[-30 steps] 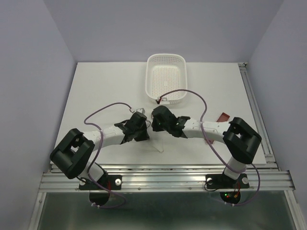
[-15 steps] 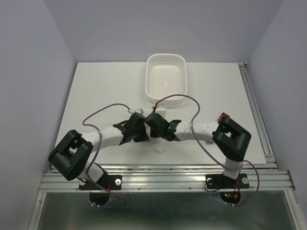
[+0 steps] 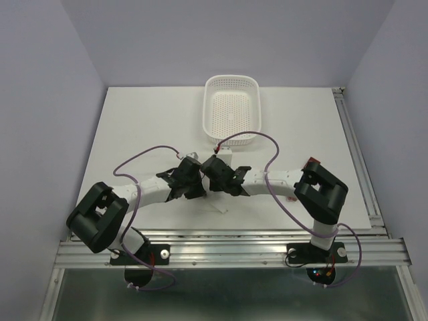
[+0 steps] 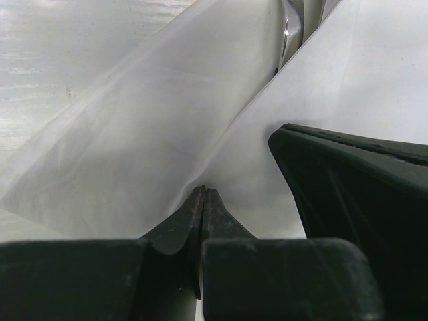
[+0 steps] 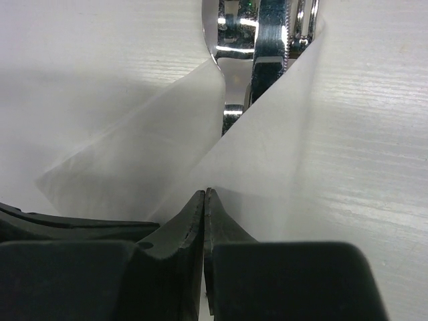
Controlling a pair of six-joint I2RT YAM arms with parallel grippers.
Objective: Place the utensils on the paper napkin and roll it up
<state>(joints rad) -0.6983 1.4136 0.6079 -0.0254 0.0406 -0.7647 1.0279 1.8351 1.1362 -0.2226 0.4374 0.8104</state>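
The paper napkin (image 4: 154, 127) is folded up into a tent over the utensils (image 5: 257, 53), whose shiny metal ends poke out of the far end of the fold; their handles are hidden. My left gripper (image 4: 204, 192) is shut, pinching the napkin's raised edge. Beside it my right gripper (image 5: 204, 192) is shut on the same paper edge (image 5: 267, 154). From above, the left gripper (image 3: 198, 182) and the right gripper (image 3: 208, 179) meet tip to tip at the table's middle front. They cover most of the napkin, and only a corner of the napkin (image 3: 219, 202) shows.
A white perforated basket (image 3: 231, 110) stands at the back centre, beyond the grippers. The purple cables (image 3: 154, 150) loop above both forearms. The right gripper's black body (image 4: 361, 200) fills the right side of the left wrist view.
The right arm has come down a little, its gripper still beside the left gripper, and its jaws are still shut on the napkin. The left gripper has stayed shut in place.
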